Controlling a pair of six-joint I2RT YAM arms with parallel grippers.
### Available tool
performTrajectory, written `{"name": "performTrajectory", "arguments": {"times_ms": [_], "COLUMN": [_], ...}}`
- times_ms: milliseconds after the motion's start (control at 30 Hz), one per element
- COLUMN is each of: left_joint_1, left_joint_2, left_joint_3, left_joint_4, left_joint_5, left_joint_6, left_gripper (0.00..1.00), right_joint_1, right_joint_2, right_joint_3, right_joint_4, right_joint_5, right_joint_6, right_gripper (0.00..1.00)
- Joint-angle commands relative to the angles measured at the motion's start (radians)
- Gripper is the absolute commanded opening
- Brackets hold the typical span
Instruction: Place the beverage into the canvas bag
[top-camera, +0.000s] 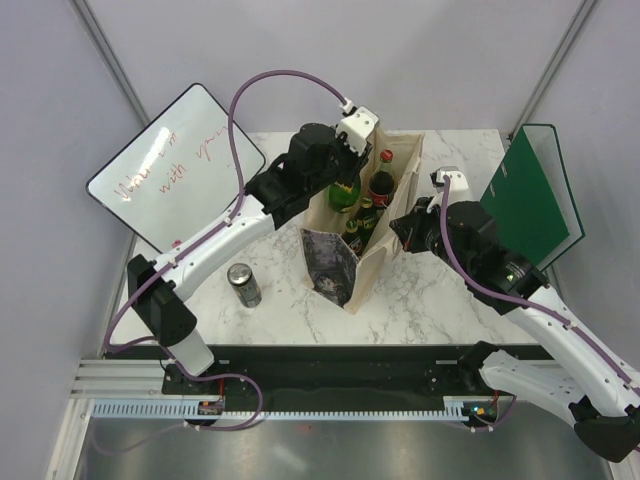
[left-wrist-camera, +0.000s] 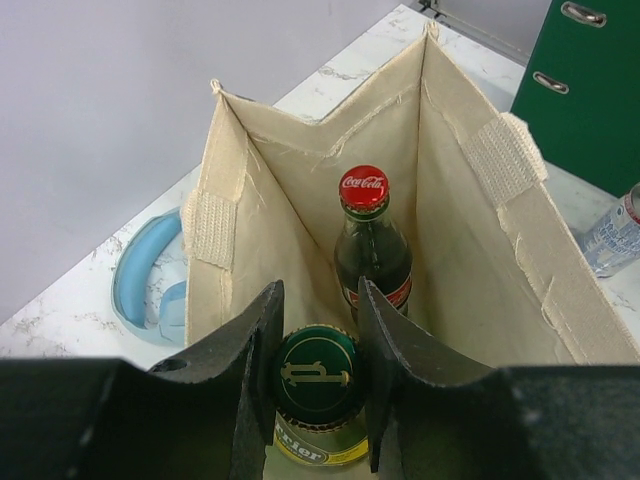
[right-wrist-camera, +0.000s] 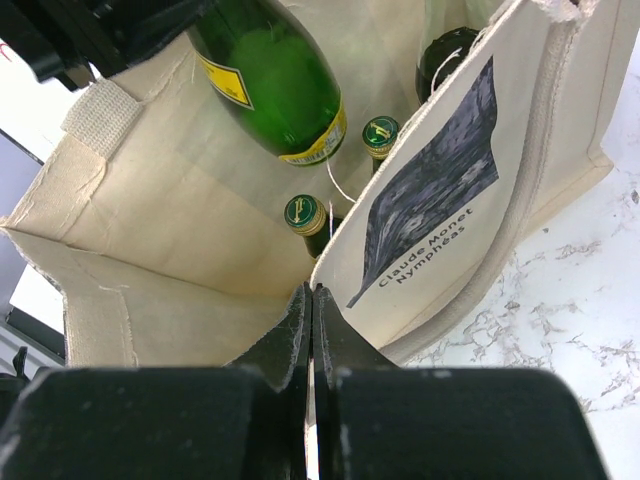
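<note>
Top external view, starting left of the canvas bag (top-camera: 380, 255): a whiteboard (top-camera: 175, 165) leans well away from it, its handwriting red and partly legible. A can (top-camera: 243, 284) stands on the marble surface (top-camera: 440, 300) near the bag's left side. In the left wrist view a pale blue rounded object (left-wrist-camera: 145, 280) lies beside the bag, half hidden by the cloth wall.

Over the bag's mouth the left end effector (left-wrist-camera: 318, 365) is clamped on the capped neck of a green bottle (right-wrist-camera: 270, 80). Its fingers (left-wrist-camera: 255, 370) hide the neck, and the label is cut off by the picture's lower edge. The bottle is tilted, with its lower body inside the mouth and its base above two small green-capped bottles (right-wrist-camera: 305, 213), of which only the caps and shoulders show. A red-capped Coca-Cola bottle (left-wrist-camera: 370, 240) stands toward the bag's far end, with bare cloth floor around it.

At the bag's right rim the right end effector (right-wrist-camera: 312, 320) is closed, pinching the edge of the printed face. Right of the bag a green binder (top-camera: 525, 190) stands near the surface's edge. A silver drink can (left-wrist-camera: 612, 235) beside it is cropped by the frame.
</note>
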Motion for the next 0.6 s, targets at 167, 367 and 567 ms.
{"name": "performTrajectory", "arguments": {"times_ms": [167,367,567], "left_joint_1": [0.005,0.008,0.023], "left_joint_2": [-0.04,-0.053,-0.069], "left_joint_3": [-0.09,-0.172,-0.256], "left_joint_4": [0.23,0.242,0.302], "left_joint_5": [-0.034,-0.034,-0.047], "left_joint_6": [0.017,-0.021,-0.065], "left_gripper": [0.02,0.02,0.02], "right_joint_1": [0.003,0.002,0.003], "right_joint_2": [-0.018,-0.018,-0.01], "right_joint_3": [0.06,0.057,0.054], "right_joint_4": [0.054,0.054,0.055], "right_joint_5": [-0.024,-0.02,-0.021], "right_joint_6": [-0.001,0.0,0.0], "right_gripper": [0.0,0.0,0.0]}}
